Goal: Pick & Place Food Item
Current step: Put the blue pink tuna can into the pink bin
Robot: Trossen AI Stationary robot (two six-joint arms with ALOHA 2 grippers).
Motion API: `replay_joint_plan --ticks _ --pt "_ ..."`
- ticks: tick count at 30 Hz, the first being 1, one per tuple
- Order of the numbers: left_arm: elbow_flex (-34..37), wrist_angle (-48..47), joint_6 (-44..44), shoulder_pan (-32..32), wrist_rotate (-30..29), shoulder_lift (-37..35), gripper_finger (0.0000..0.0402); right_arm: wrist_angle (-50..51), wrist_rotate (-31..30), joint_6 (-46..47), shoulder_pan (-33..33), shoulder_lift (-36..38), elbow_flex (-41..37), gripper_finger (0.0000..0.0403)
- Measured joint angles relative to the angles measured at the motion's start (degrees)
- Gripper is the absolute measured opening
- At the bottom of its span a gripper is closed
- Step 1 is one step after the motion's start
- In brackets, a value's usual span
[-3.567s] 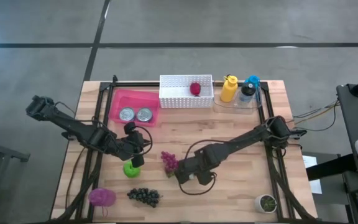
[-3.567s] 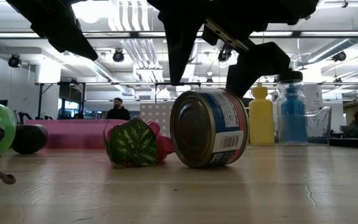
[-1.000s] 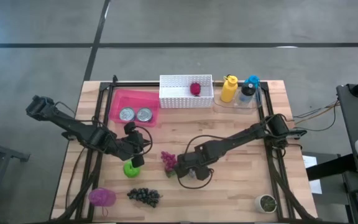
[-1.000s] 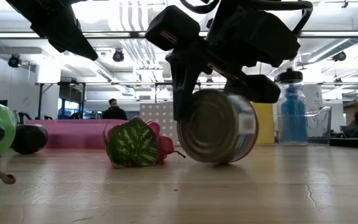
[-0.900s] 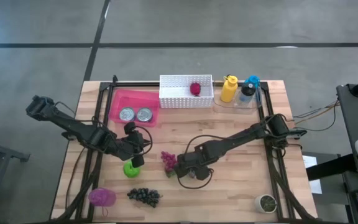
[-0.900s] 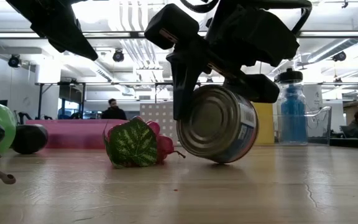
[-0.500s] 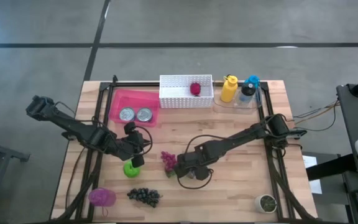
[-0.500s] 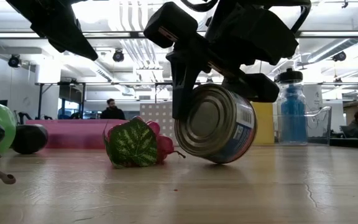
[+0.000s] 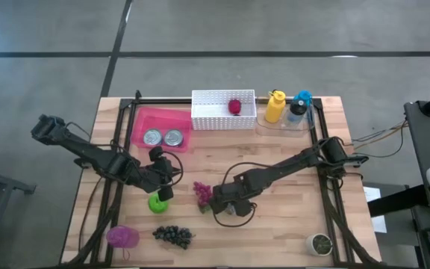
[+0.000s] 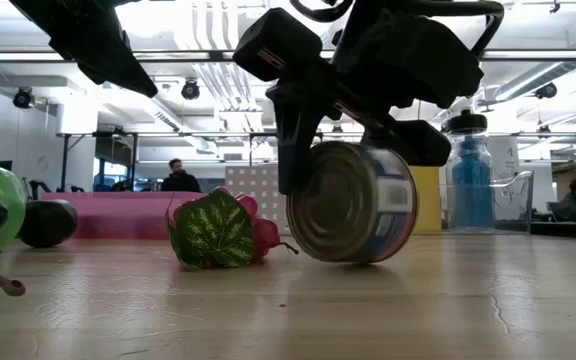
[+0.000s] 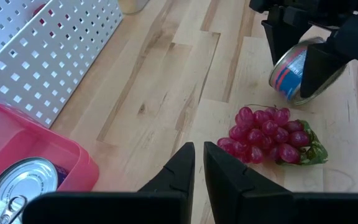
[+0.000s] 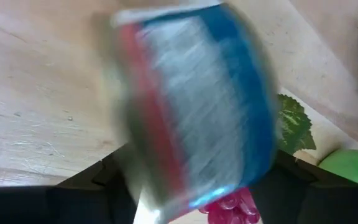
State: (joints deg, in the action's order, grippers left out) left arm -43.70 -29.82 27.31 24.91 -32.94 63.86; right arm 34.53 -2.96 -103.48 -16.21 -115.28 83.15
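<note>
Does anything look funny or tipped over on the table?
Yes. The tin can lies on its side near the table's middle, beside the red grapes, with the right gripper closed around it. The two cans in the pink bin stand upright.

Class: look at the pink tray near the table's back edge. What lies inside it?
Inside the pink tray, the high view shows two silver-topped cans side by side, near its front wall. Whatever might sit beneath the cans is covered.

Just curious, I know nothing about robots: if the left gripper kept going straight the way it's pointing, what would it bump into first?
Probably the red grapes, which lie ahead of the shut left gripper across bare wood; depth is hard to judge.
</note>
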Motion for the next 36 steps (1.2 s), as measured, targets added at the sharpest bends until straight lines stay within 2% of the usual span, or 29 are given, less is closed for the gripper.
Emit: replay_joint_plan --ticks 8,17,29,36 --pt "0.0 0.0 0.0 0.0 0.0 0.0 0.0039 0.2 0.0 0.0 0.0 0.0 0.0 0.0288" --pt "0.0 0.0 0.0 0.0 0.0 0.0 0.0039 0.7 -0.1 -0.1 -0.6 0.0 0.0 0.0310" --pt "0.0 0.0 0.0 0.0 0.0 0.0 0.0039 1.7 -0.1 0.0 -1.8 0.3 0.0 0.0304" --pt "0.0 0.0 0.0 0.0 0.0 0.0 0.0039 2.6 0.5 0.3 -1.9 0.4 0.0 0.0264"
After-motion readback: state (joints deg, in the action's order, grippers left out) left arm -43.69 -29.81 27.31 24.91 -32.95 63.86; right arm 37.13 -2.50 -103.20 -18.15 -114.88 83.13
